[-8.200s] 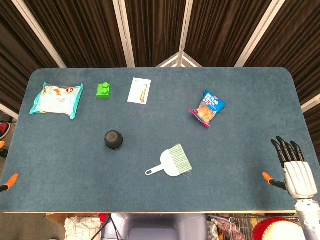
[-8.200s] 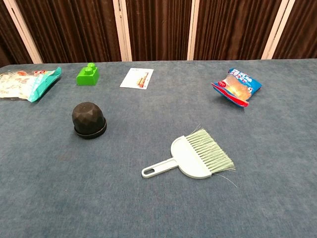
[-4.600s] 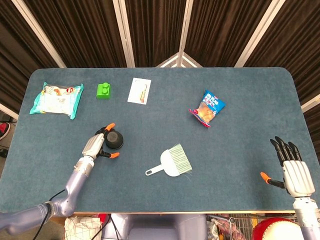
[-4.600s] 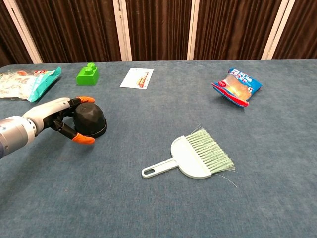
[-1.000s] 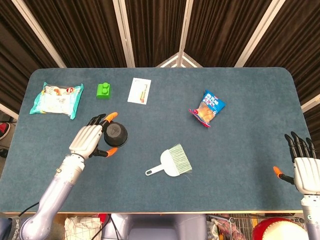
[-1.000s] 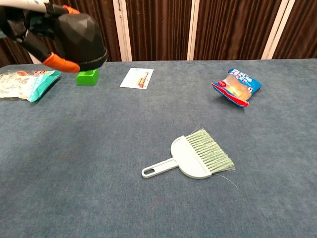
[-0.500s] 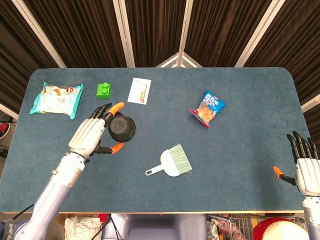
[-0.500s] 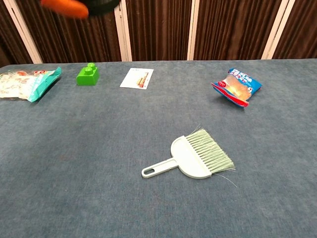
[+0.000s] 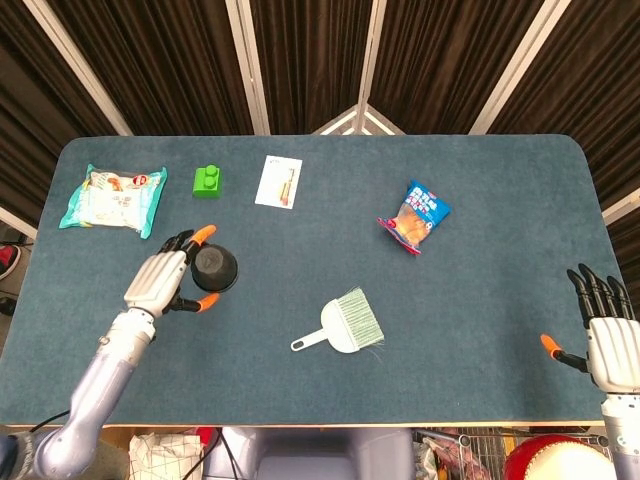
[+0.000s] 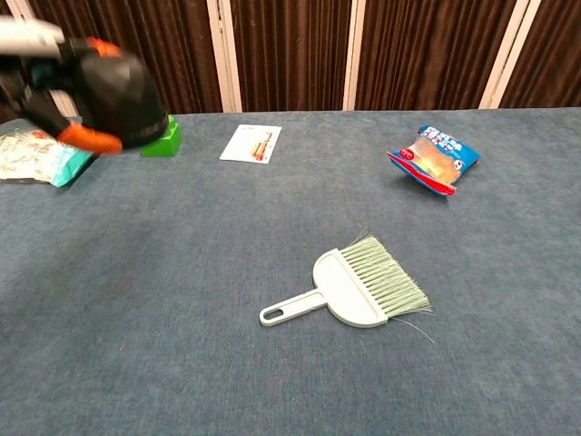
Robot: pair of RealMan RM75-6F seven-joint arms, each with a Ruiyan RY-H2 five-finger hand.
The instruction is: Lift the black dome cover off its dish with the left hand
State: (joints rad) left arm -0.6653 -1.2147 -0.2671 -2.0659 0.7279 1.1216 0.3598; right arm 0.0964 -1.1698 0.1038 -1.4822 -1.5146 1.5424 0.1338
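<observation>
Black dome cover [image 10: 120, 88] airborne, left hand [image 9: 160, 281] gripping, chest and head views.

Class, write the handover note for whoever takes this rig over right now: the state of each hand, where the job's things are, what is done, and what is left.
Left hand: grips the black dome cover, which the chest view shows held in the air above the table.
Right hand: holds nothing, fingers apart, at the table's near right edge.
Dish: no dish shows on the table under the cover; whether it came up with the cover cannot be told.
Done: the cover is off the table.
Left: check for the dish, probably then set the cover down on a bare patch, away from the green block and hand brush.
</observation>
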